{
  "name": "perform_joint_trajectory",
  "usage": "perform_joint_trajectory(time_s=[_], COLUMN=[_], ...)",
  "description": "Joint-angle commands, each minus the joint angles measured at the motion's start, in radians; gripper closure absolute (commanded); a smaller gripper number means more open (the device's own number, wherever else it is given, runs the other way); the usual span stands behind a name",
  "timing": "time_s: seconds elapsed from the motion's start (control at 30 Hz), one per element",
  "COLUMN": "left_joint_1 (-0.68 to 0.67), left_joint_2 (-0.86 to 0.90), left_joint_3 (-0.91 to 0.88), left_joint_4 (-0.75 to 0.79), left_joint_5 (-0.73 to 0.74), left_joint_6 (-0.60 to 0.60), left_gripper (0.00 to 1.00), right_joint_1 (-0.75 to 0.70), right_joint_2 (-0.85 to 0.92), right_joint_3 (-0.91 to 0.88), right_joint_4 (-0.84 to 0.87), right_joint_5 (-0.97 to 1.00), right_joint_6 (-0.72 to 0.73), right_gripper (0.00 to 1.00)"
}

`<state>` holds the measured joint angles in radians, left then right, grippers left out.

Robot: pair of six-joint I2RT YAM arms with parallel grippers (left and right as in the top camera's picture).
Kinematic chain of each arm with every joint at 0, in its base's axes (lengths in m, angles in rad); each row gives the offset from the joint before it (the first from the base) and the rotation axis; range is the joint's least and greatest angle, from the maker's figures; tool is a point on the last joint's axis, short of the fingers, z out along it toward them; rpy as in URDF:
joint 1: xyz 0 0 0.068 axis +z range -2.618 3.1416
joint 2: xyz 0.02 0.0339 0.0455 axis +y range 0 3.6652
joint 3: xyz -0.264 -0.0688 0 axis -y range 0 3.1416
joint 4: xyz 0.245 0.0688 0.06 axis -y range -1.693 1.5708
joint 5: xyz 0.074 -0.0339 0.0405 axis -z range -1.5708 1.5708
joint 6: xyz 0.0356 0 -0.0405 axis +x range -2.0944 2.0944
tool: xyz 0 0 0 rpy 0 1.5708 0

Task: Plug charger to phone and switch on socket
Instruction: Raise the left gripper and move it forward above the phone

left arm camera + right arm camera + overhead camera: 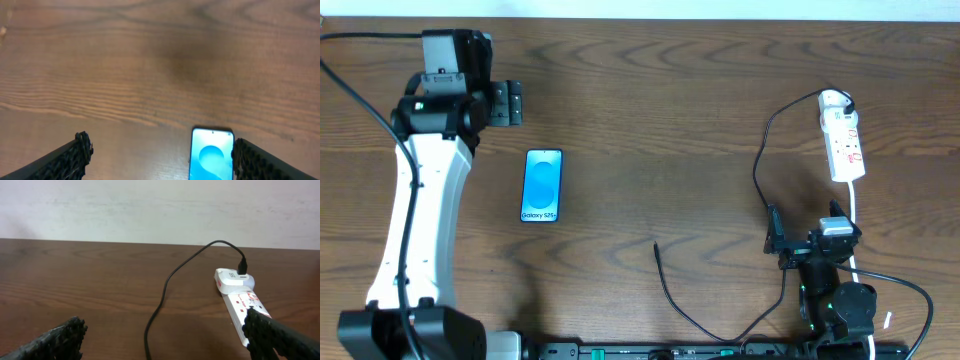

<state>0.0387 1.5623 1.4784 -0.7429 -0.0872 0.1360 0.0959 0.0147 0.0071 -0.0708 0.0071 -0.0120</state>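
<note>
The phone [541,186] lies flat and screen-up on the left half of the wooden table [670,120], its long axis running near to far, with the "Galaxy S25+" text at the near end. The left gripper [160,147] hangs beyond its far end, fingers spread and empty. The power strip [843,135] lies far right, also near to far. The charger cable [166,285] runs from a white adapter [235,278] on the strip's far end. Its plug tip [656,246] lies loose mid-table, pointing away, well right of the phone. The right gripper [162,322] is spread wide, holding nothing.

my left arm [420,215]: long white link, black joints, black cable alongside | my right arm [832,285]: black, small green lights | my finger pads [75,156]: black, ridged texture
</note>
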Motion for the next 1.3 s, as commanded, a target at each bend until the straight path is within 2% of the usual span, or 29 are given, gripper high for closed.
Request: perform_joint_trajectory(time_s=[0.0, 0.27, 0.5, 0.83, 0.87, 0.9, 0.93, 0.97, 1.0, 1.07, 1.1, 1.27], left_joint_1=[0.006, 0.011, 0.011, 0.011, 0.011, 0.011, 0.011, 0.011, 0.010, 0.011, 0.011, 0.011], left_joint_2=[0.043, 0.093, 0.098, 0.098, 0.098, 0.098, 0.098, 0.098, 0.098, 0.098, 0.098, 0.098], left_joint_3=[0.054, 0.068, 0.068, 0.064, 0.064, 0.064, 0.064, 0.064, 0.064, 0.064, 0.064, 0.068], left_joint_4=[-0.047, -0.109, -0.171, -0.181, -0.181, -0.180, -0.179, -0.177, -0.176, -0.176, -0.177, -0.204], left_joint_5=[0.027, 0.097, 0.099, 0.103, 0.103, 0.103, 0.103, 0.103, 0.103, 0.103, 0.103, 0.106], left_joint_6=[-0.016, -0.056, -0.055, -0.055, -0.055, -0.055, -0.055, -0.055, -0.055, -0.055, -0.055, -0.067], left_gripper=[0.09, 0.09, 0.09, 0.09, 0.16, 0.33, 0.43, 0.46, 0.45, 0.05, 0.02, 0.02], right_joint_1=[0.005, 0.005, 0.005, 0.005, 0.005, 0.005, 0.005, 0.005, 0.005, 0.005, 0.005, 0.005], right_joint_2=[-0.006, -0.006, -0.006, -0.006, -0.006, -0.006, -0.006, -0.006, -0.006, -0.006, -0.006, -0.006], right_joint_3=[-0.002, -0.002, -0.002, -0.002, -0.002, -0.002, -0.002, -0.002, -0.002, -0.002, -0.002, -0.002], right_joint_4=[-0.004, -0.004, -0.004, -0.004, -0.004, -0.004, -0.004, -0.004, -0.004, -0.004, -0.004, -0.004], right_joint_5=[-0.006, -0.006, -0.006, -0.006, -0.006, -0.006, -0.006, -0.006, -0.006, -0.006, -0.006, -0.006], right_joint_6=[-0.012, -0.012, -0.012, -0.012, -0.012, -0.012, -0.012, -0.012, -0.012, -0.012, -0.012, -0.012], right_gripper=[0.01, 0.01, 0.01, 0.01, 0.01, 0.01, 0.01, 0.01, 0.01, 0.01, 0.01, 0.01])
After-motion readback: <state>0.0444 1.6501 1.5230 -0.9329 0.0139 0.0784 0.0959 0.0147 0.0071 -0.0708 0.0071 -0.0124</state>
